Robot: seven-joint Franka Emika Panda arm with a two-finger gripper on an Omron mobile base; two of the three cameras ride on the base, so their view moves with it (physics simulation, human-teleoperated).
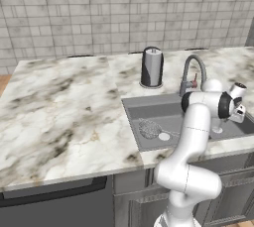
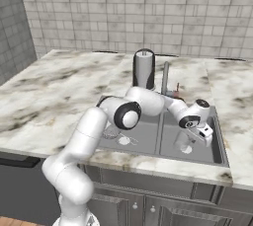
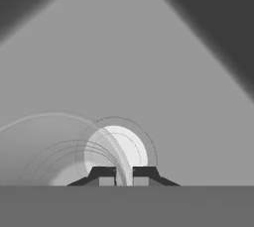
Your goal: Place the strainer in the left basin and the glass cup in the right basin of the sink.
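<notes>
Gripper: the gripper [image 3: 119, 177] is down inside the right basin [image 2: 197, 146]; its two dark fingertips are pinched almost together on the thin clear rim of the glass cup [image 3: 74, 156].
Glass cup: the glass cup hangs tilted just above the floor of the right basin, directly under the hand, in the right base view [image 2: 184, 143]. In the hand view its curved wall arcs over the basin's round white drain [image 3: 119, 149].
Arm: the white arm reaches from the bench front across the sink [image 2: 106, 99], its elbow over the left basin [image 1: 144, 114].
Strainer: the silvery mesh strainer [image 1: 149, 129] lies on the floor of the left basin, near the left wall, its wire handle pointing towards the divider [image 2: 159, 133].
Divider: a raised wall between the two basins, between the strainer and the glass cup.
Faucet: a curved grey gooseneck faucet [image 1: 191, 72] rises behind the sink, just behind the arm's forearm.
Canister: a tall dark steel canister [image 1: 151, 67] stands on the bench [image 1: 59, 112] behind the left basin, well apart from the gripper.
Surroundings: marbled bench top, grey tiled wall [image 1: 99, 13] behind, grey cabinet fronts [image 2: 148, 200] below.
</notes>
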